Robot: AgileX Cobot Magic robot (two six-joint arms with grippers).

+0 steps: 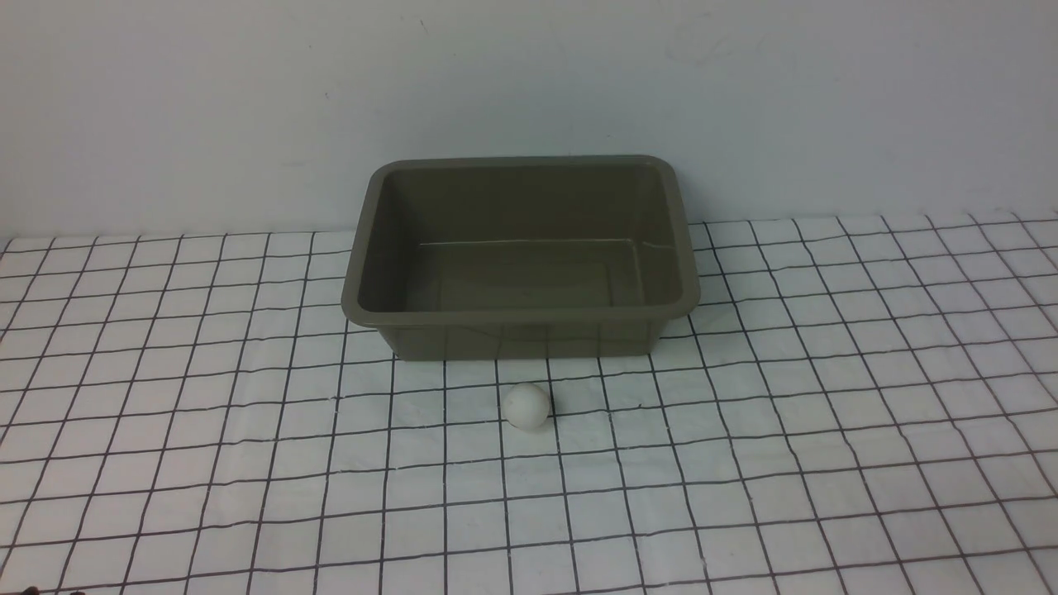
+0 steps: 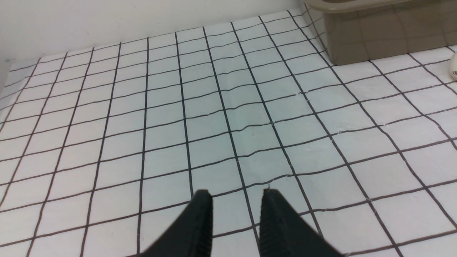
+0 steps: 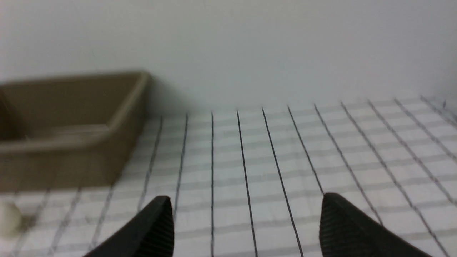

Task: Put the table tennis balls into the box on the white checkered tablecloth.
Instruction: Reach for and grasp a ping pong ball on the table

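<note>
One white ball (image 1: 526,405) is seen resting on the checkered tablecloth (image 1: 826,397), just in front of the box (image 1: 521,315), approx. level w/ the middle of its near wall and not touching it. The box is set upright at the back of the tabletop, nr the wall (image 1: 529,74). The left fingers (image 2: 201,214) are held apart w/ a modest gap, gripping nothing, above bare cloth. The right fingers (image 3: 157,225) are spread wide and gripping nothing. The right wrist view is blurred, but box and ball are made out to the robot's left of them.
</note>
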